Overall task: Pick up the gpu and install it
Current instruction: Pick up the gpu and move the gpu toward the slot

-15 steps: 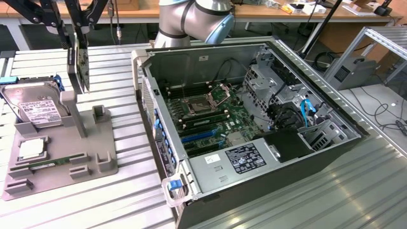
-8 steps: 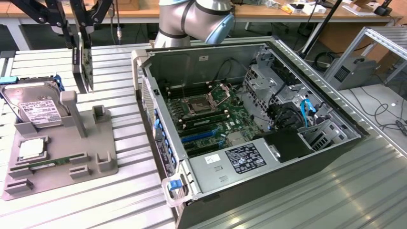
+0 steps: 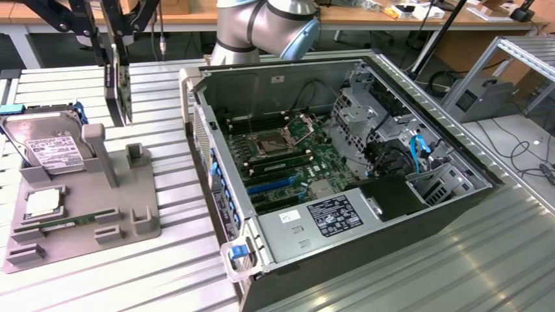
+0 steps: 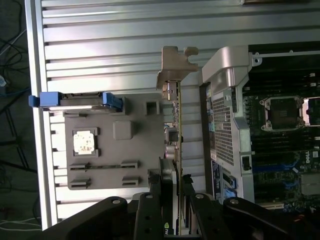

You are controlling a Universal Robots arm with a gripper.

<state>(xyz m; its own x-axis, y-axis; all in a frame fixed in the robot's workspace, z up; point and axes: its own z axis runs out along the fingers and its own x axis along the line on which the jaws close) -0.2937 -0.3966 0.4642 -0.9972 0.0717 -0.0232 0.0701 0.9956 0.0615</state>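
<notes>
- The arm point(image 3: 269, 26) reaches from behind the case point(image 3: 347, 169) toward the exterior view's left, with the gripper point(image 3: 113, 49) pointing down.
- Its jaws are clamped on the gpu point(image 3: 118, 91).
- The gpu hangs on edge over the table point(image 3: 173, 273), between the grey holder point(image 3: 87, 208) and the case.
- Its silver bracket point(image 4: 176, 62) is the end farthest from the gripper.

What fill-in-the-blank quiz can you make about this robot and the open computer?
1. The claw is shut on the graphics card, whose end bracket is ____ in colour.
2. The computer case lies open, and the card hangs ____ it.
3. The hard drive on the grey tray carries a ____ label.

Missing words: silver; outside; white.
</notes>
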